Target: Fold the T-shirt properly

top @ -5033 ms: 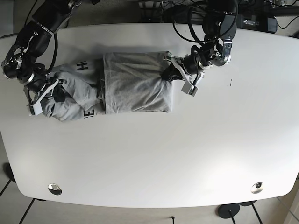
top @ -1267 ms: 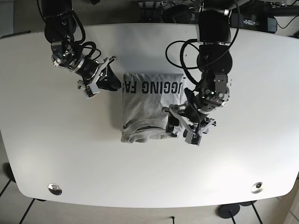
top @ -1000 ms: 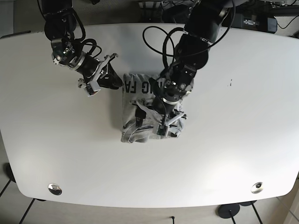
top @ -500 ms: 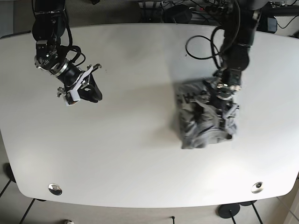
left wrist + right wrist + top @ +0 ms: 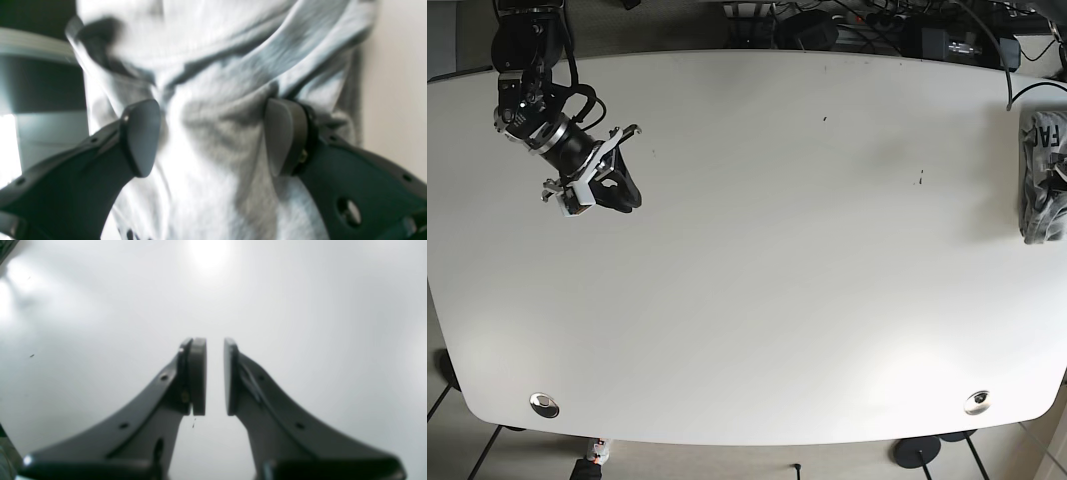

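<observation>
The grey T-shirt (image 5: 1040,190) with black letters lies bunched at the far right edge of the white table (image 5: 777,300), partly cut off by the frame. In the left wrist view my left gripper (image 5: 213,136) has opened its two pads wide over the crumpled T-shirt (image 5: 213,73), letting it go. In the base view this gripper is almost wholly out of frame. My right gripper (image 5: 622,195) hovers over the bare table at the far left, far from the shirt. In the right wrist view it (image 5: 215,376) is empty, jaws nearly touching.
Two metal discs (image 5: 544,404) (image 5: 976,402) sit near the table's front corners. Small dark specks (image 5: 920,179) mark the tabletop. Cables and dark equipment (image 5: 947,40) lie behind the back edge. The shirt is at the table's right rim.
My left gripper has carried the bunched shirt from the right-middle of the table to its far right edge. My right arm has barely shifted.
</observation>
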Available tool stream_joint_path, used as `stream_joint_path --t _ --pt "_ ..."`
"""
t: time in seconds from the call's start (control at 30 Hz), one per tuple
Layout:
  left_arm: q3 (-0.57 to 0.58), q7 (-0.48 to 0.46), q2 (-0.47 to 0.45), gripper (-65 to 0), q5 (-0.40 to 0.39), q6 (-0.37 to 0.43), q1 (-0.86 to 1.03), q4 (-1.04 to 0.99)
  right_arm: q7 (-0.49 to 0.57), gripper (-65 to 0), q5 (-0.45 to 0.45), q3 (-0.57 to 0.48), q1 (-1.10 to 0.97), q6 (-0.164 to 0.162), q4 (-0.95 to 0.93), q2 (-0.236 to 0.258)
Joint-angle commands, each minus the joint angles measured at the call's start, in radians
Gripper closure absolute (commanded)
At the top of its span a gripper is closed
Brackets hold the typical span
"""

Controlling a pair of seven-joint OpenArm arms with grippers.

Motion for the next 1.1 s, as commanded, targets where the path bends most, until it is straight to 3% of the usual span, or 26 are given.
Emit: stream_joint_path --t 0.03,0.13,0.33,0.4,0.47,0.57,0.63,0.7,0.73,0.83,1.0,1.1 --pt "-0.011 -0.018 -0.033 -44.7 -0.014 -0.029 -0.012 0.083 0.026 -7.9 0.014 0.008 0.007 -0.001 0.022 -0.001" --pt "-0.054 -0.013 -0.017 -44.9 -0.014 -0.029 -0.010 0.182 0.026 -7.9 0.011 0.035 0.010 -0.001 0.022 -0.035" --pt "-0.108 0.073 0.131 -44.9 -0.009 -0.027 -0.012 0.440 0.026 -8.2 0.001 0.095 0.015 -0.002 0.021 -0.088" --pt "-0.108 0.073 0.224 -44.7 -0.006 0.002 -0.012 0.567 0.027 -8.1 -0.099 0.098 0.016 -0.002 0.022 -0.092" --pt "-0.102 0.070 0.303 -44.7 0.016 0.080 -0.010 0.635 0.033 -8.1 -0.196 0.140 0.018 -0.002 0.021 -0.130" --pt "-0.103 0.027 0.463 -44.7 0.169 0.098 -0.007 0.722 0.053 -8.1 -0.299 0.273 0.042 0.007 0.016 -0.207" --pt "-0.105 -0.055 0.583 -44.6 0.304 0.100 0.000 0.735 0.121 -8.1 -0.355 0.321 0.044 0.007 -0.008 -0.220" --pt "-0.106 -0.139 0.667 -44.6 0.373 0.105 0.033 0.741 0.177 -8.1 -0.386 0.328 0.041 0.007 -0.037 -0.219" --pt "-0.103 -0.208 0.719 -44.6 0.404 0.143 0.063 0.750 0.219 -8.1 -0.397 0.350 0.035 0.007 -0.070 -0.219" --pt "-0.074 -0.288 0.773 -44.6 0.421 0.244 0.151 0.805 0.323 -8.1 -0.403 0.384 0.007 0.007 -0.119 -0.219" --pt "-0.001 -0.289 0.803 -44.6 0.413 0.390 0.379 0.976 0.483 -8.1 -0.395 0.393 -0.096 0.007 -0.154 -0.219" --pt "0.006 -0.289 0.866 -44.6 0.413 0.402 0.551 1.088 0.550 -8.1 -0.337 0.393 -0.188 0.007 -0.156 -0.220"
